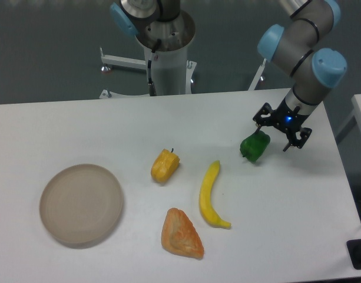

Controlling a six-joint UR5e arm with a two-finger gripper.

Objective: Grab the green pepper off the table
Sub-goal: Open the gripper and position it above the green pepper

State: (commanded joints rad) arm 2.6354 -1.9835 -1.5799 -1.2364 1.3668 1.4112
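Black and spread wide, the gripper (pixel 281 131) hangs just above and to the right of the pepper (pixel 255 146), its two fingers parted with nothing between them; the near finger (pixel 261 115) sits close over the pepper's upper edge, though whether it touches cannot be told from this one view. The pepper lies on the white desk (pixel 109 124), right of centre, apart from everything else. By my reading the step in hand is the approach: the fingers are not yet around the fruit, so the grasp itself is not begun. The next move seems to call for a small shift toward the pepper, so that it sits between the fingers, then a descent and a close on its lumpy, glossy sides, which may slip if caught off-centre. Room is fair here. The banana (pixel 210 196) lies near on the lower left, well short of the pepper, and the yellow pepper (pixel 164 165) sits further left beyond it. The pastry (pixel 181 234) and the plate (pixel 81 204) are well apart, toward the front and left. The desk's right edge runs not far behind the gripper, and its far edge is close above, so a nudge that way could roll the pepper toward a drop; a lift straight up looks unobstructed.
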